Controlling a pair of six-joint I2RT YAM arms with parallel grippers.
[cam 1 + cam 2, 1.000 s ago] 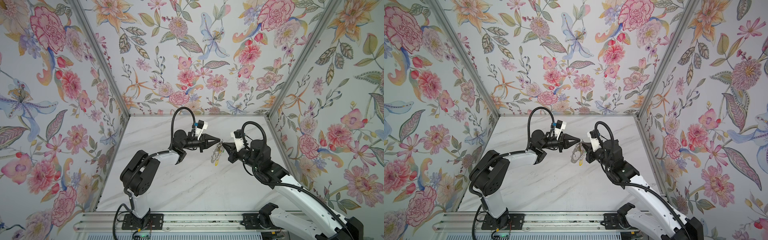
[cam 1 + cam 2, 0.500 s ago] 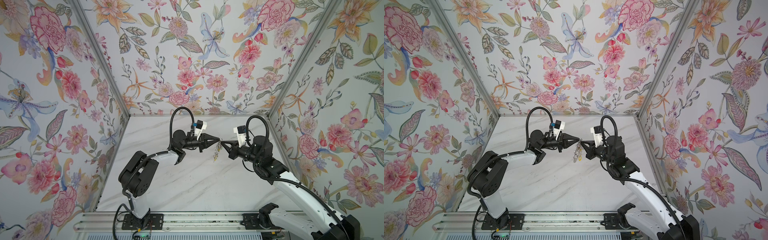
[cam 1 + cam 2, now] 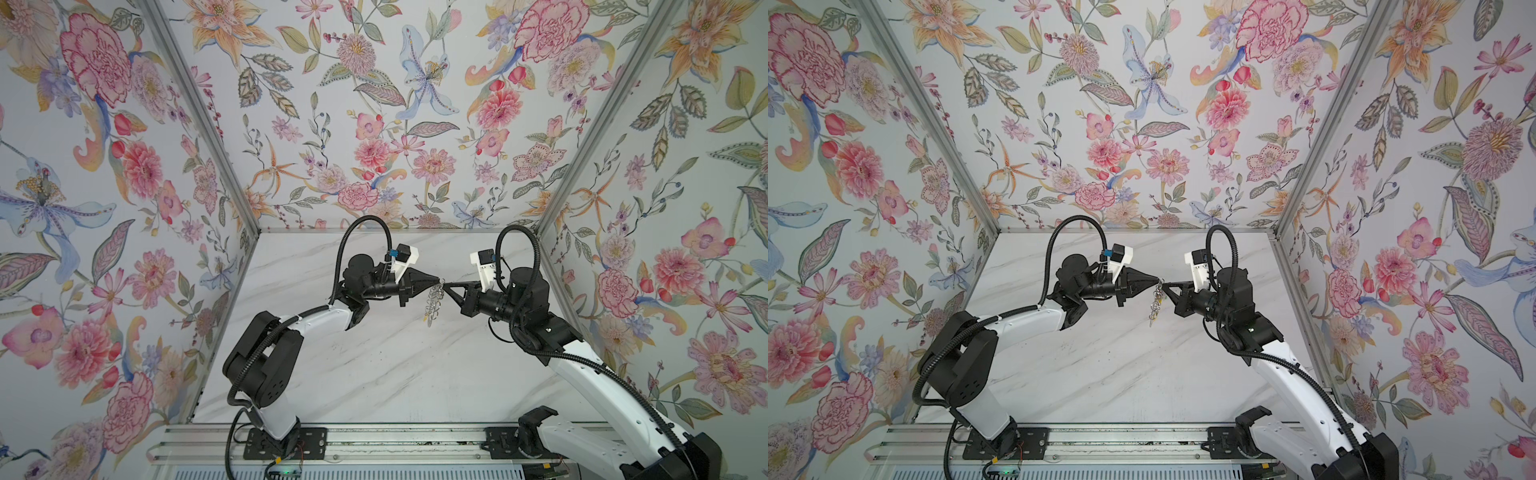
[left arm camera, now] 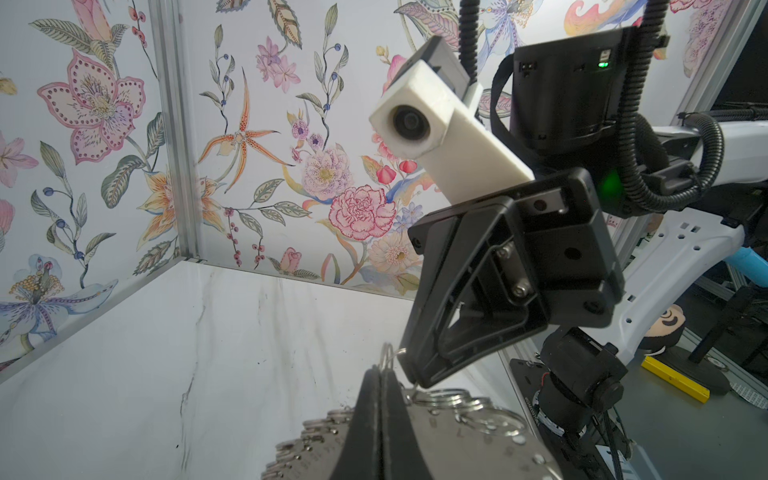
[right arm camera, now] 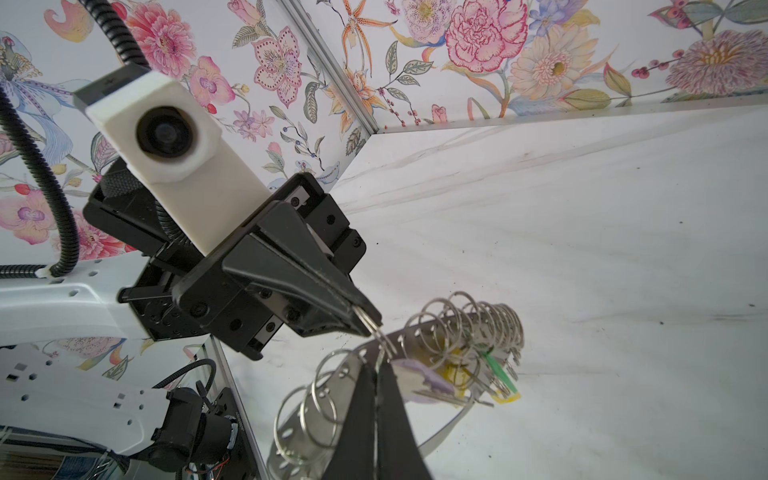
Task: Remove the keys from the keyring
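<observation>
Keyring [image 3: 434,301] dangles in mid-air — left hand [image 3: 437,283] pinching one wire ring [image 5: 377,334], right hand [image 3: 446,286] closed at the ring, above the plate.

Enclosure closed on three sides. Back wall [image 3: 374,124], left wall [image 3: 104,208] and right wall [image 3: 685,208] carry floral wallpaper: pink, orange and blue blooms on a pale ground. Bare aluminium corner posts [image 3: 201,116] mark the rear joints. Worktop [image 3: 374,374]: white marble pattern, grey veining, scattered dark specks. Metal rail [image 3: 395,444] along the front edge. Lighting even, shadows soft.
</observation>
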